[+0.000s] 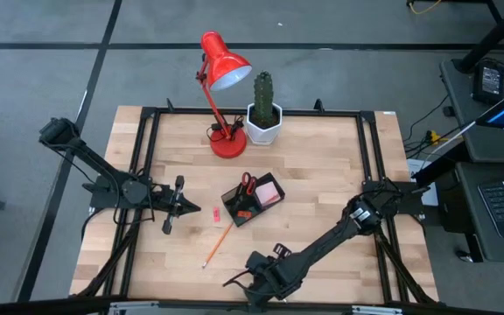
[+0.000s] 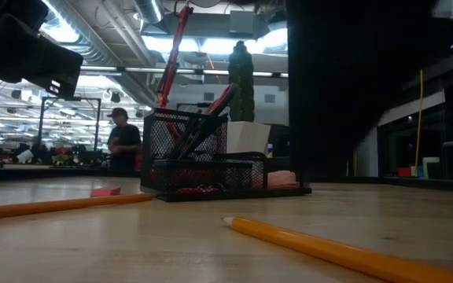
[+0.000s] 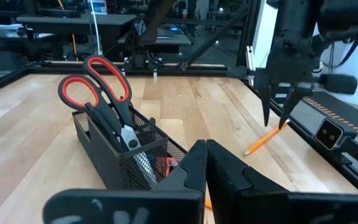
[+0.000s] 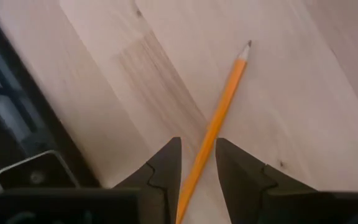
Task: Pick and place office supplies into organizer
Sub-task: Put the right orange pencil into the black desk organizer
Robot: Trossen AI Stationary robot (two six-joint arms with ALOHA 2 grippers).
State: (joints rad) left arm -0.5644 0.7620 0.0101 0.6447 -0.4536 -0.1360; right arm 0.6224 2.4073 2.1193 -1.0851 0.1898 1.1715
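Left arm reaches in from the frame's left edge, left claw (image 1: 185,207) at left-center, fingers pressed together (nothing between them). Right arm stretches from the right side down to bottom center, right claw (image 1: 234,282) low, fingers (image 4: 163,169) parted.

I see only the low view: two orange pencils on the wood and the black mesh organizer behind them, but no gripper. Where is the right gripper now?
Observer: The right gripper is low at the table's near edge. Its fingers are apart, one on each side of a pencil that lies on the wood.
Operator: And the left gripper, does it hold something?
Observer: No. The left gripper is shut and empty, to the left of the organizer and pointing towards it.
Operator: Where is the second pencil?
Observer: The other pencil lies free on the wood in front of the organizer, and no gripper touches it.
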